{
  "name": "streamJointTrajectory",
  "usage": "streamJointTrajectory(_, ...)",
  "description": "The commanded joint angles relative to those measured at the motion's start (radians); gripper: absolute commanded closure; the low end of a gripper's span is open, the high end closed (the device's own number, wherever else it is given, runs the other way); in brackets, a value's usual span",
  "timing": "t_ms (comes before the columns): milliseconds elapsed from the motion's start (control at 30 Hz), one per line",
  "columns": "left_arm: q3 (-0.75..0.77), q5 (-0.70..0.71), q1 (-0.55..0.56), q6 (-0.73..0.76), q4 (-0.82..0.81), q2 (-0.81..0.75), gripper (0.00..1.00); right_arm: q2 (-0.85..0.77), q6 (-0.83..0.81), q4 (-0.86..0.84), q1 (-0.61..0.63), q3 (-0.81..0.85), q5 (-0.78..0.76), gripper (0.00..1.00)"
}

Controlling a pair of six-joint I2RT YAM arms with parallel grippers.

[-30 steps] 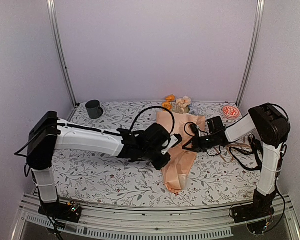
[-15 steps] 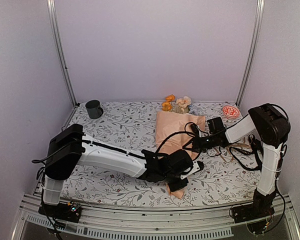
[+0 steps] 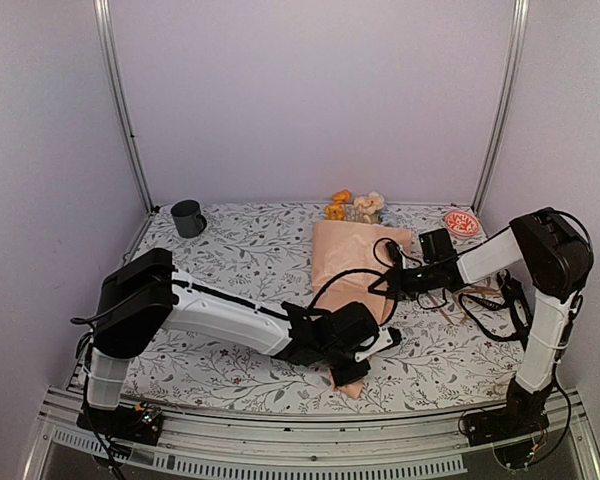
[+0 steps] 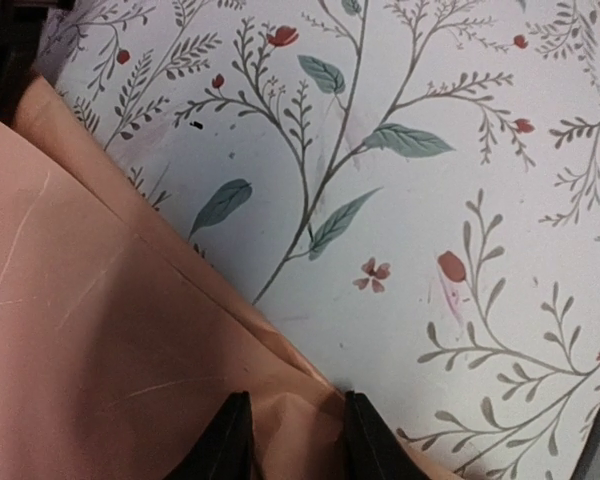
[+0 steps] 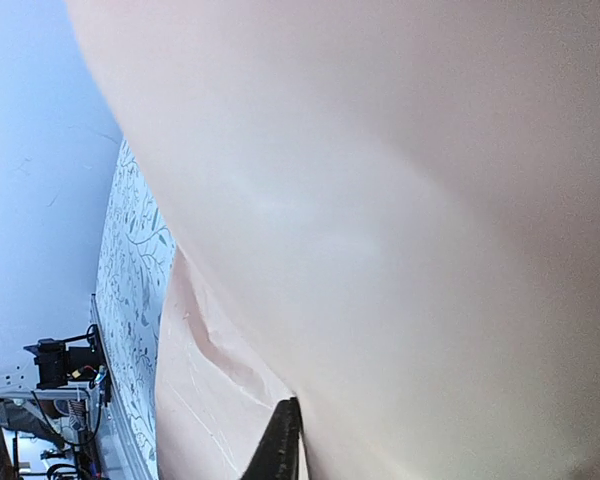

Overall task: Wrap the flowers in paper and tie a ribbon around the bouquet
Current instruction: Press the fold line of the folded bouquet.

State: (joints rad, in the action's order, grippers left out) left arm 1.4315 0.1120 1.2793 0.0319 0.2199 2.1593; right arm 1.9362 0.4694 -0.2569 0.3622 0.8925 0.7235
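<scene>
Here, spread left claw (image 4: 298,440) straddles creased peach paper (image 4: 100,330) (a matte cone); right claw (image 3: 382,283) pressed together.

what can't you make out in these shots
- ribbon: top view, lost among black cables.
- stems of the flowers: every view, inside the paper.
- right pincer grip: right wrist view, paper fills the frame; one finger shows.
- left pincer tips: top view, under its own wrist.
</scene>
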Motion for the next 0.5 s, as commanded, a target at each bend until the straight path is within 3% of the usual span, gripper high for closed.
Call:
streamJointTrajectory(0, -0.072, -0.083, -0.019, -0.018, 0.074, 0.008, 0.69, -0.133, -0.008, 0.065, -0.012, -0.005, -0.074, 0.86)
streamJointTrajectory(167, -0.08, -0.106, -0.029, -0.017, 0.057, 0.011, 0.69, -0.188, 0.005, 0.096, -0.052, -0.038, -0.111, 0.63)
streamJointTrajectory(367, -0.084, -0.127, -0.032, -0.013, 0.049, 0.017, 0.69, -0.308, 0.055, 0.152, -0.074, -0.116, -0.213, 0.16)
streamJointTrajectory(467, -0.086, -0.133, -0.032, -0.011, 0.046, 0.019, 0.69, -0.331, 0.077, 0.184, -0.074, -0.143, -0.203, 0.0)
